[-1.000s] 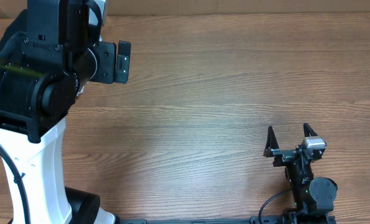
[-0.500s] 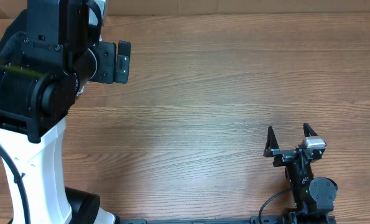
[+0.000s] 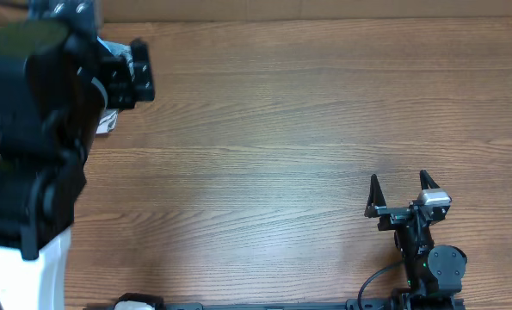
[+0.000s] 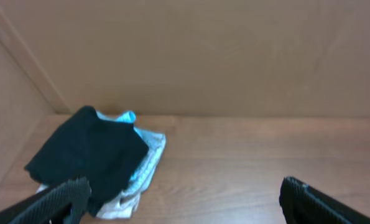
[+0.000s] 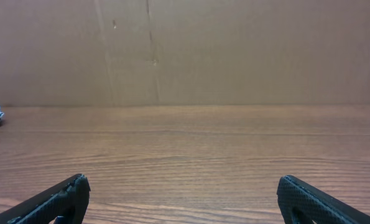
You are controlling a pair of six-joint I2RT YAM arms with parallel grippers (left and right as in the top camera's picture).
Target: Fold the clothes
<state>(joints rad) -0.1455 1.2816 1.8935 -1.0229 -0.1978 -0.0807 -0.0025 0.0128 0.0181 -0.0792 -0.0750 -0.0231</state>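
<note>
Black cloth lies heaped at about 8 o'clock in my left wrist view, tucked into the corner where the cardboard wall meets the table. I take it for the clothes I have to fold, though no collar or logo shows. It sits on top of a pale blue and white bundle, touching it. My left gripper hangs short of the heap, jaws spread wide and empty. The right gripper rests between 3 and 4 o'clock on the overhead, also wide apart and holding nothing, well away from the cloth. My worry is the pinch: a deep reach could gather the pale bundle along with the black layer, or jam a finger against the wall. The left arm also hides that corner from above, so I would be steering on one view.
</note>
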